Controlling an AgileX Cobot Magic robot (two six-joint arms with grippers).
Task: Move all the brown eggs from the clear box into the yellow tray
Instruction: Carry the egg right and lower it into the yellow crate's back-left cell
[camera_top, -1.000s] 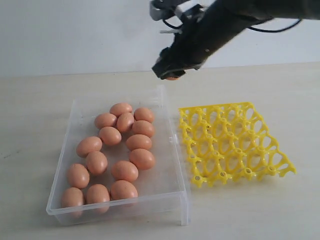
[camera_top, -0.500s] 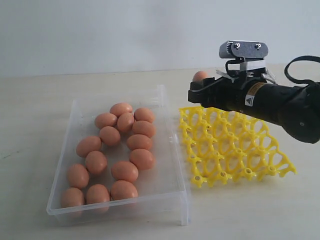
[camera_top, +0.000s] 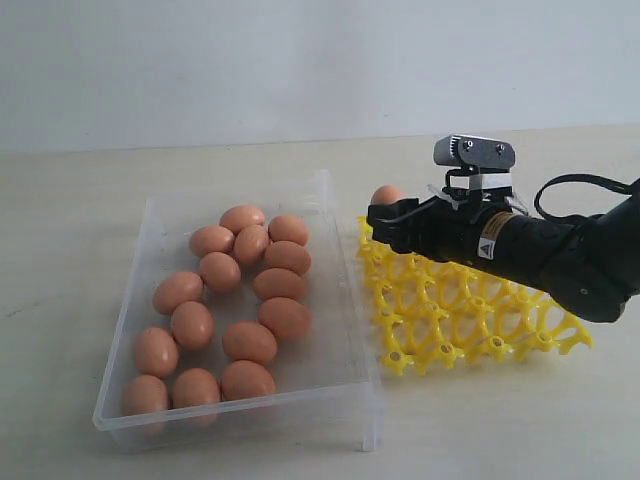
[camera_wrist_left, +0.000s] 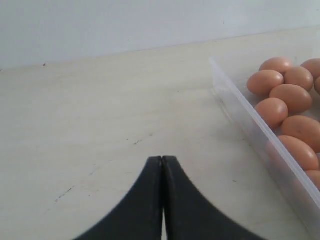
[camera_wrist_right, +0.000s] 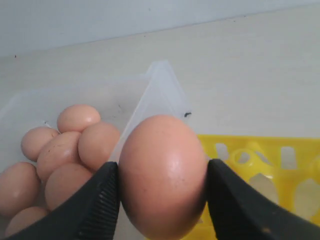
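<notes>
egg (camera_top: 387, 195) now over the yellow tray (camera_top: 500, 330)
clamped in the right gripper (camera_wrist_right: 162, 197), it has swung from above the clear box (camera_top: 345, 300) down to the tray's far corner beside the box; seating and release look next. other brown eggs (camera_top: 250, 342) remain boxed. left gripper (camera_wrist_left: 162, 200) pinched together.

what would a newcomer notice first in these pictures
The right hand grips a single brown egg in the air, above the edge of the yellow tray nearest the clear box. Next comes the cluster of brown eggs lying in that box, left of the tray in the exterior view.
</notes>
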